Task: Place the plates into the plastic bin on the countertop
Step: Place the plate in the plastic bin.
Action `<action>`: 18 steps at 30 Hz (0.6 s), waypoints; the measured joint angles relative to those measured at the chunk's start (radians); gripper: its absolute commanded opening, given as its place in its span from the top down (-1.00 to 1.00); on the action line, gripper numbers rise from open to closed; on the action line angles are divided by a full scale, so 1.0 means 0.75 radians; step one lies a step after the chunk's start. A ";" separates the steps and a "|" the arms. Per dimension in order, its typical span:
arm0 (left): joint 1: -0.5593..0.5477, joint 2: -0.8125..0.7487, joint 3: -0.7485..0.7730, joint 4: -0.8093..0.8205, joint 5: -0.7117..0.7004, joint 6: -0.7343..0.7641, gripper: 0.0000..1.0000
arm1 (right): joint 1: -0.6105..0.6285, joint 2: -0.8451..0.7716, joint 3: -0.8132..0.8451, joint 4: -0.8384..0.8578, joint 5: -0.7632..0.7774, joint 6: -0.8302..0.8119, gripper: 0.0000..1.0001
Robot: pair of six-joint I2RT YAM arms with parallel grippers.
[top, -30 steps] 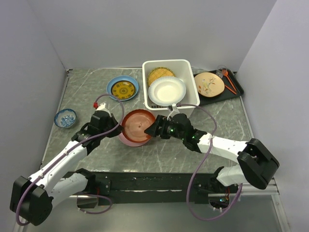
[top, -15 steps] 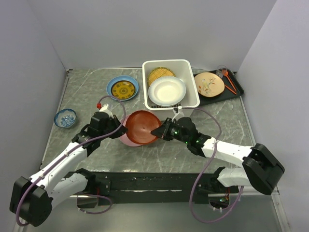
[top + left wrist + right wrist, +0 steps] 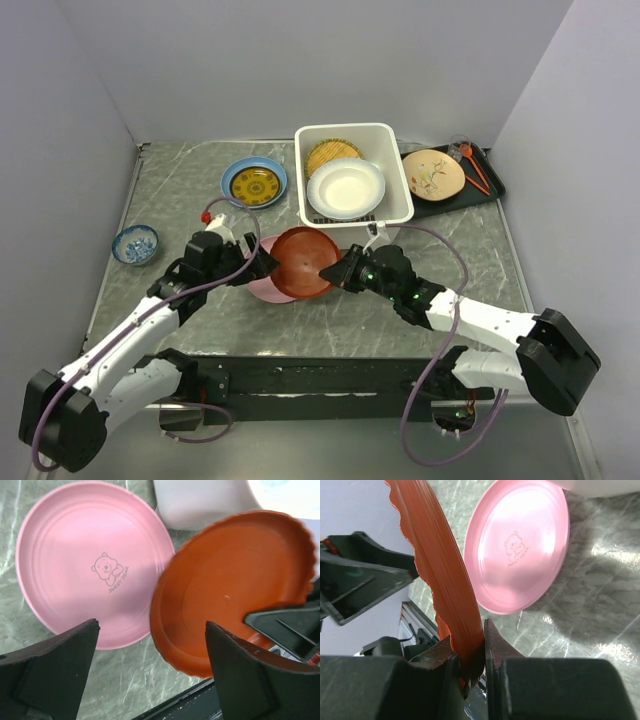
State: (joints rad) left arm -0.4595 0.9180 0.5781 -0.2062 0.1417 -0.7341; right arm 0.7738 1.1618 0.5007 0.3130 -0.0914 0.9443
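Note:
A red plate with a scalloped rim hangs tilted above the countertop, just in front of the white plastic bin. My right gripper is shut on its right rim; in the right wrist view the rim sits pinched between the jaws of that gripper. My left gripper stands open at the plate's left edge, its fingers wide apart around nothing. A pink plate with a bear print lies flat beneath. The bin holds a white plate and a yellow lattice plate.
A blue plate with a yellow centre lies left of the bin. A cream plate rests on a black tray at the right. A small blue bowl sits at the far left. Grey walls enclose the countertop.
My left gripper has opened and let go of the red plate. My right gripper has shut on its right rim, and the plate has stayed in about the same spot above the pink one.

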 measured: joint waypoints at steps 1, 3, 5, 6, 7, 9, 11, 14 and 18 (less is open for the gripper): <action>0.000 -0.023 -0.006 -0.004 -0.005 -0.002 -0.93 | 0.000 0.007 0.005 -0.005 -0.003 -0.002 0.99; 0.000 -0.085 -0.017 -0.016 -0.017 -0.005 -0.98 | -0.001 0.029 0.022 -0.005 -0.008 -0.009 0.99; 0.000 -0.150 -0.018 -0.041 -0.048 -0.012 -0.99 | -0.001 0.057 0.050 -0.006 -0.015 -0.019 0.99; 0.000 -0.175 -0.018 -0.052 -0.057 -0.015 -0.99 | -0.001 0.074 0.069 -0.007 -0.024 -0.026 0.99; 0.000 -0.208 -0.018 -0.069 -0.076 -0.019 -0.99 | -0.001 0.091 0.090 -0.012 -0.034 -0.033 0.99; 0.000 -0.264 -0.018 -0.099 -0.107 -0.031 -0.99 | -0.001 0.118 0.140 -0.033 -0.046 -0.052 0.99; 0.000 -0.321 -0.018 -0.128 -0.131 -0.051 -0.99 | -0.002 0.137 0.214 -0.074 -0.058 -0.080 0.99; 0.000 -0.390 -0.018 -0.160 -0.169 -0.076 -0.99 | -0.015 0.151 0.321 -0.106 -0.080 -0.120 0.98; 0.000 -0.450 -0.019 -0.184 -0.200 -0.097 -0.99 | -0.087 0.206 0.456 -0.120 -0.143 -0.152 0.98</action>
State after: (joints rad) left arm -0.4595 0.5804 0.5640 -0.3443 -0.0086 -0.8070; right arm 0.7086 1.3163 0.8425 0.2234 -0.1989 0.8303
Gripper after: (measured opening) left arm 0.993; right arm 0.208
